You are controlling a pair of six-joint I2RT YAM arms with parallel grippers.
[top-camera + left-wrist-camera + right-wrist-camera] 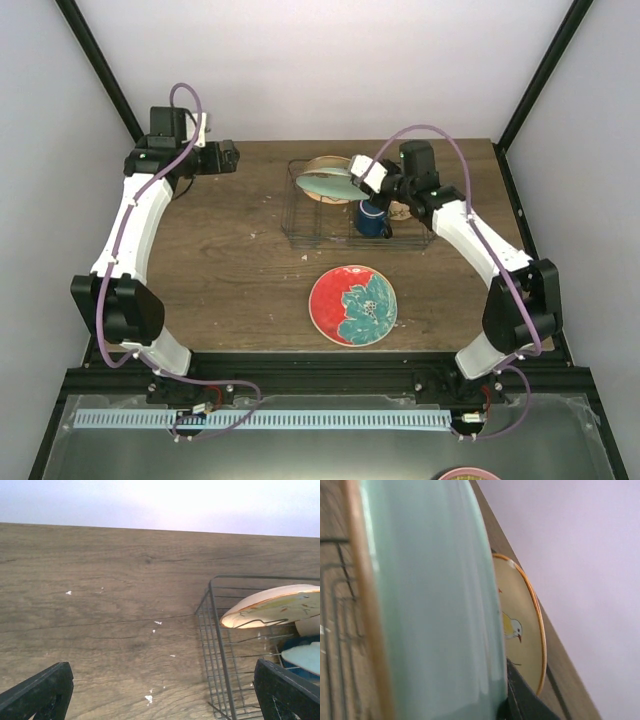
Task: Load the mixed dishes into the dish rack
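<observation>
Right hand (352,177) pinches the glossy mint green plate (325,184), tan-rimmed, over the wire dish rack (298,235); left hand (162,692) spread

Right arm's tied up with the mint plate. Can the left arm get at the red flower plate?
Probably yes: the red plate lies alone on the table, nothing above it, and the left claw is open and empty. It sits right of centre, so a long stretch.
</observation>
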